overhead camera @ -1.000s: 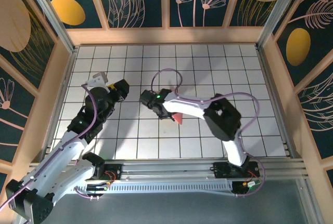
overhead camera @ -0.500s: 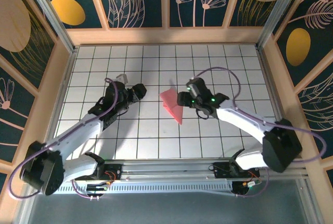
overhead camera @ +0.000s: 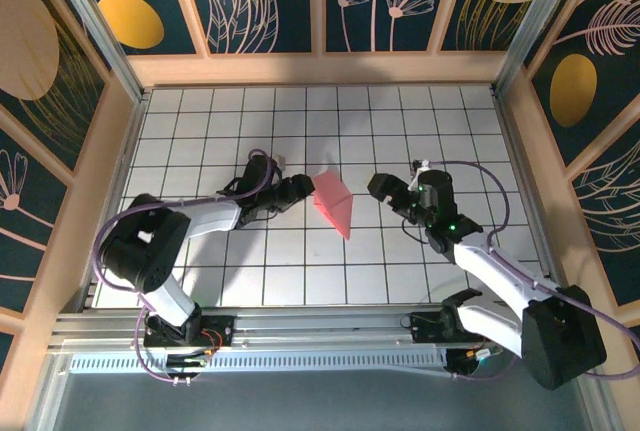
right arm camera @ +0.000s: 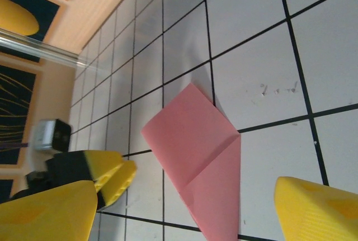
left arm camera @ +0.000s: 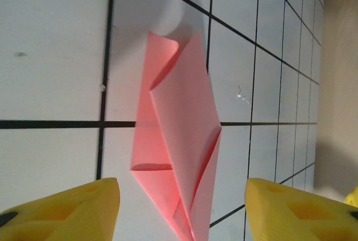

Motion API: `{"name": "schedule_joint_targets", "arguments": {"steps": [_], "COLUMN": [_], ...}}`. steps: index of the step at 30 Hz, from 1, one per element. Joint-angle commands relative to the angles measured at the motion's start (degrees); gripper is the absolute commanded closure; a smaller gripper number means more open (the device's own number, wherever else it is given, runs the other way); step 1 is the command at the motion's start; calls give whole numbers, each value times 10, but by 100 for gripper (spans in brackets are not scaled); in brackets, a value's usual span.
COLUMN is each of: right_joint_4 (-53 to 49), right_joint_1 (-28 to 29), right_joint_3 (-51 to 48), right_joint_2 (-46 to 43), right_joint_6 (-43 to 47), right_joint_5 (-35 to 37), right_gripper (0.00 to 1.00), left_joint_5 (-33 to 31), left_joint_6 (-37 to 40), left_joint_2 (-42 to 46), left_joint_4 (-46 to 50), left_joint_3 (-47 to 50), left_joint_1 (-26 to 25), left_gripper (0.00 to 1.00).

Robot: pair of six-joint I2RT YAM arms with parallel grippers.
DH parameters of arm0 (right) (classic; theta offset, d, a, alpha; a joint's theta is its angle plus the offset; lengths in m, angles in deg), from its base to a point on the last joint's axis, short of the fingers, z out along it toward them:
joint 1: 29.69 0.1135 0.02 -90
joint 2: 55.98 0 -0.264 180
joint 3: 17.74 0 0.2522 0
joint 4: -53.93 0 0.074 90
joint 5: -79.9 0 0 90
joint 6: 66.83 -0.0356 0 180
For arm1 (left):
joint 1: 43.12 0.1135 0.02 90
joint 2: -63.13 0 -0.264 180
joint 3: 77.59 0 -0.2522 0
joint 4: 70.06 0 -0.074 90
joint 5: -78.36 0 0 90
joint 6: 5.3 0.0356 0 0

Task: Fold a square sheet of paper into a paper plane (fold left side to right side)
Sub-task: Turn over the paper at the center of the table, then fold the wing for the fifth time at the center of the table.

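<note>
Pink paper (overhead camera: 333, 201), folded kite shape (flaps lifting).

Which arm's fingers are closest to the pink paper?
The left arm's fingers: they sit right beside the pink paper, while the right arm's fingers stand apart from it across bare tiles.

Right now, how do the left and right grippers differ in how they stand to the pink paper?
The left gripper is right at the pink paper's edge; the right gripper stands off with bare table between. The left gripper faces the paper's loose flaps, the right gripper its flat creased face. Both are open; neither holds the paper.
</note>
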Motion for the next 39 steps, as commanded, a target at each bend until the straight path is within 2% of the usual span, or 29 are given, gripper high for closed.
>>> {"name": "schedule_joint_targets", "arguments": {"steps": [1,5,15,19,21,26,29,34,39], "right_joint_4": [33,24,23,29,37,66,71,110,205], "right_joint_1": [-11,-19,-30,-36,-43,-60,-60,-50,-28], "right_joint_3": [-4,-4,-13,-17,-18,-13,-2,-1,-14], "right_joint_2": [-21,-32,-45,-49,-47,-22,9,55,97], "right_joint_6": [-13,-9,-5,-2,5,41,72,119,122], "right_joint_5": [-26,-29,-41,-54,-73,-166,-224,-298,-345], "right_gripper": [17,17,17,17,17,17,17,12,6], "left_joint_5": [34,35,22,24,19,20,47,136,210], "left_joint_6": [-16,-19,-7,-3,12,92,152,229,227], "left_joint_2": [-41,-75,-115,-109,-90,-20,45,142,205], "left_joint_4": [-46,-45,-21,-37,-37,-17,-16,-45,-98], "left_joint_3": [-32,-57,-84,-75,-64,-38,-13,51,101], "left_joint_1": [-7,-10,-11,-11,-11,-10,-10,-4,2], "left_gripper": [43,48,69,92,100,100,100,100,100]}}
